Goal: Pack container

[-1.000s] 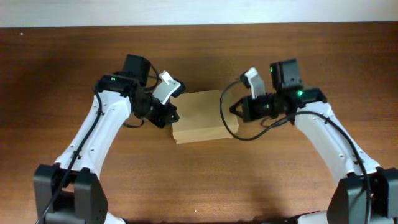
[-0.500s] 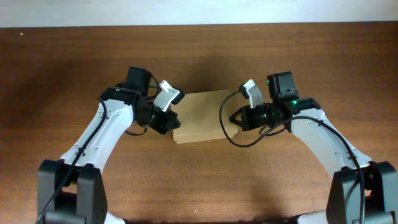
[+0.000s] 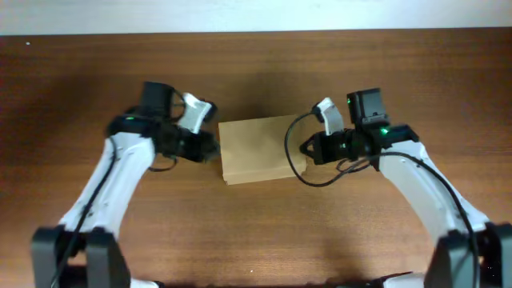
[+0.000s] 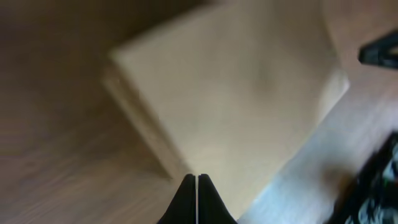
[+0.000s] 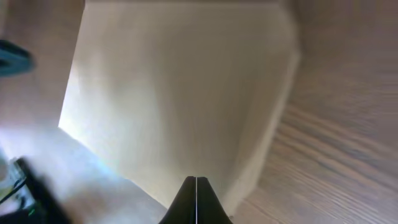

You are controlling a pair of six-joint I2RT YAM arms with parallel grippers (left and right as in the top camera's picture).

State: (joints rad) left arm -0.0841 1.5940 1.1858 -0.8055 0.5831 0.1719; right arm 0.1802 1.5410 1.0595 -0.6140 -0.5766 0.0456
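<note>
— From overhead: where for the container [image 3: 254,150]?
— Middle of the table [image 3: 256,240], flap down flat. Left gripper [image 3: 211,149] at its 9 o'clock, right gripper [image 3: 303,149] at its 3 o'clock. Black cable [image 3: 289,156] looped over the 3 o'clock end. Fingers too dark against shadow to read here; contact with the cardboard impossible to judge.
— Left wrist view?
— Blurred throughout. Fingers [image 4: 185,205] pressed together at 6 o'clock, only a hairline between, tips at the near corner of the container [image 4: 230,93]. Dark shape [image 4: 380,51] at 2 o'clock, cut by the frame, unnameable.
— Right wrist?
— Same softness. Fingers [image 5: 206,208] together at 6 o'clock, container [image 5: 180,93] filling the frame toward 12 o'clock, far edge right at the border. Teal smear [image 5: 12,57] at 9 o'clock, unreadable.
</note>
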